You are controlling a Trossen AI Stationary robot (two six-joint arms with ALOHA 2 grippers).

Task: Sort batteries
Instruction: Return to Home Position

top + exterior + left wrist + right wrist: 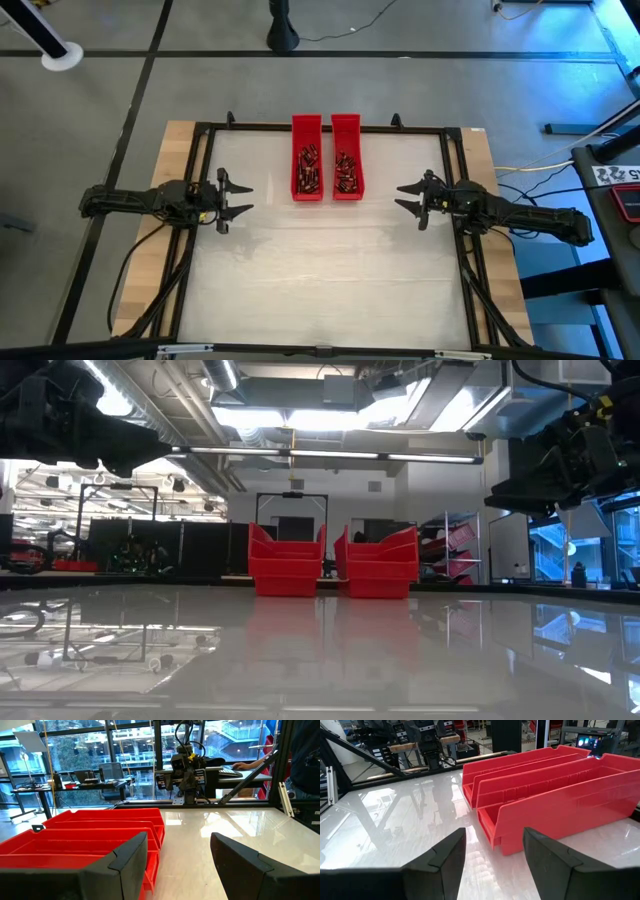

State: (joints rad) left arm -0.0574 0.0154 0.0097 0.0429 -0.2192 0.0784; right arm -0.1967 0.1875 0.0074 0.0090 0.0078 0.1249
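White table (320, 290): batteries (308, 170) in two red bins (306, 125); left hand (247, 197) and right hand (400, 196) apart.

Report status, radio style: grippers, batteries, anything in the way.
Left gripper open, empty, left side. Right gripper open, empty, right side. Batteries in both red trays. Nothing blocking.

small dark batteries (307, 168) heaped in both red trays (346, 127), coppery ends showing

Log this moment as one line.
left gripper: open, empty, left of bins | right gripper: open, empty, right of bins | batteries: in both bins
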